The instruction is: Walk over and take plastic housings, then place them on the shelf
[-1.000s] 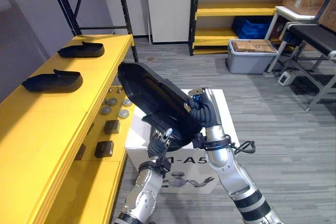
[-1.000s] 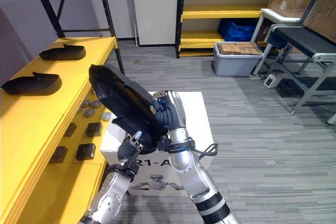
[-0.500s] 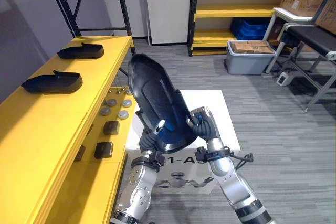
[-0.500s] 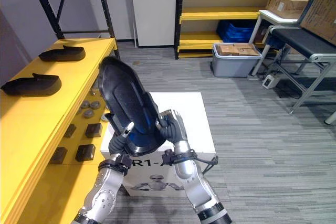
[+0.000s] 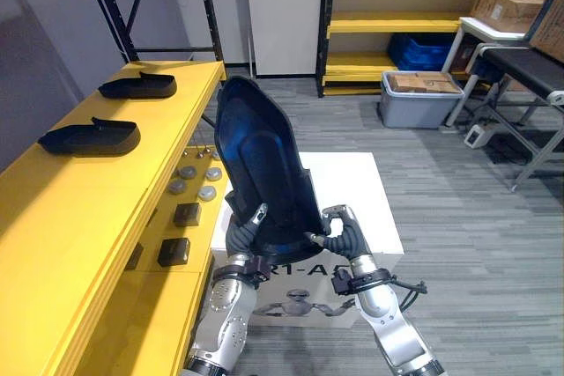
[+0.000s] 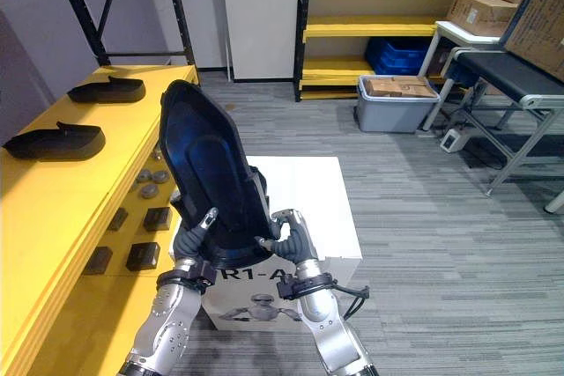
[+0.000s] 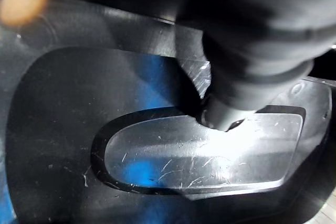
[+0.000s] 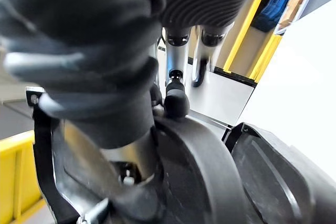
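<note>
A large black plastic housing (image 5: 260, 165) stands nearly upright above a white box (image 5: 357, 184), held at its lower end. My left hand (image 5: 241, 242) grips that lower edge from the left, fingers behind it and thumb curled onto its front. The left wrist view shows the thumb (image 7: 231, 98) pressed on the housing's glossy inner face (image 7: 79, 108). My right hand (image 5: 342, 233) sits at the lower right edge. Its fingers (image 8: 177, 56) are curled around the rim (image 8: 199, 150), gripping it. Two more black housings (image 5: 88, 136) (image 5: 137, 85) lie on the yellow shelf (image 5: 79, 217) at my left.
Round metal discs (image 5: 192, 177) and small black blocks (image 5: 181, 216) lie on the shelf's lower level. A grey bin with a cardboard box (image 5: 421, 94) stands before yellow racks (image 5: 397, 19) at the back. A table and cartons (image 5: 520, 50) are at the right.
The housing has swung from a slant to nearly upright. My left hand has closed on its lower edge. My right hand has slid down to the rim.
</note>
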